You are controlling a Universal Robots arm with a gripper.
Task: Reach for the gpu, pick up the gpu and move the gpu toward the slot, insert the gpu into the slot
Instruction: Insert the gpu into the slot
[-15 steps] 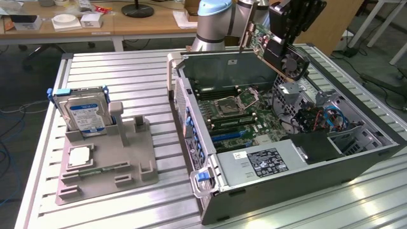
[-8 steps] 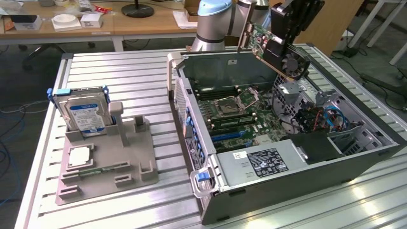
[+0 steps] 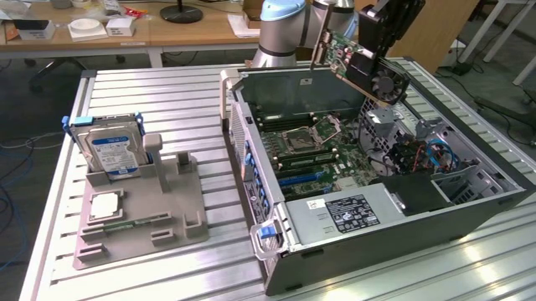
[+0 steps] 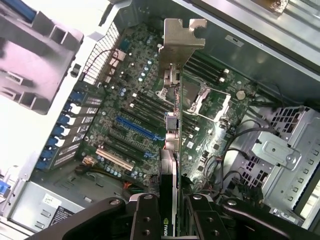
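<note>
The gpu is a green card with a pale metal bracket and a black fan. It hangs tilted in the air above the far side of the open computer case. My gripper is shut on its upper edge. In the wrist view the gpu appears edge-on between the dark fingers, with its bracket pointing away over the green motherboard. The slot is a long blue strip on that board, well below the card. In the exterior view the slot lies low inside the case.
The square processor socket and a metal drive cage with cables sit inside the case. At the exterior view's left, a grey fixture holds a silver hard drive and a small square chip. Everything rests on a slatted metal table.
</note>
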